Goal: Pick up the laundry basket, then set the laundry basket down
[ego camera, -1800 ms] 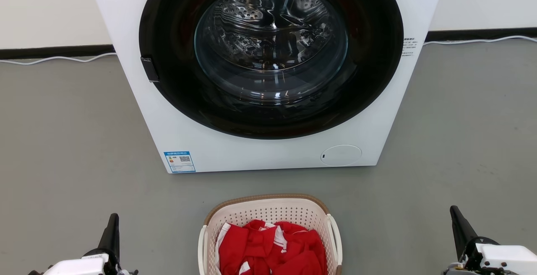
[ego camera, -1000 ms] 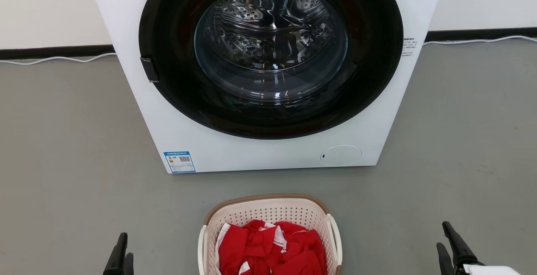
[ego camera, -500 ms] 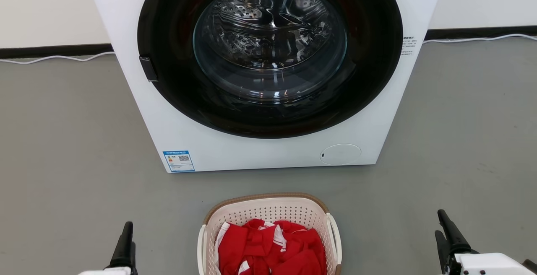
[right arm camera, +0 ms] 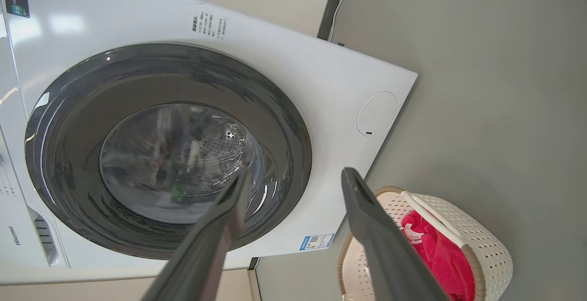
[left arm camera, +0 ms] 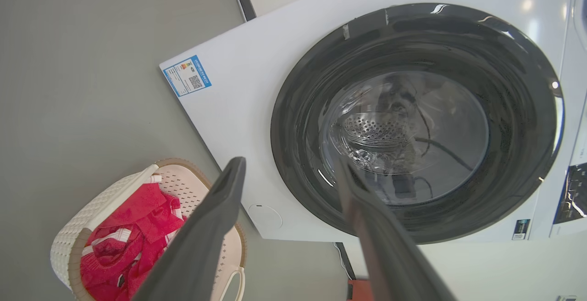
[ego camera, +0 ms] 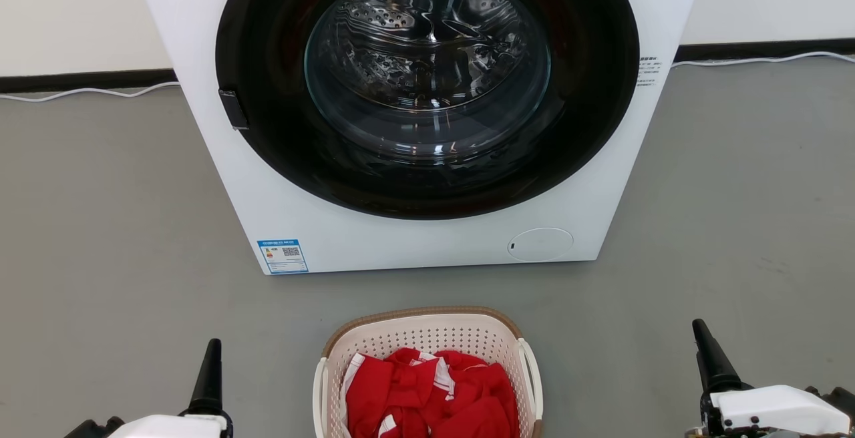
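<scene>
Laundry basket (ego camera: pixel 427 339) on floor (ego camera: pixel 100 258), just in front of washing machine (ego camera: pixel 374 238), centred below its door, not touching it. Red clothes (ego camera: pixel 427 394) inside.

Left gripper (left arm camera: pixel 291 168): fingers spread wide, nothing between them. Sits in front of machine, out toward its left corner.

Right gripper (right arm camera: pixel 296 172): also wide and empty, out toward machine's right corner.

Neither gripper touches basket handles.

Judgement: task at start, pick-up not begun. Left to do: reach handles, grasp, lift, set down.
</scene>
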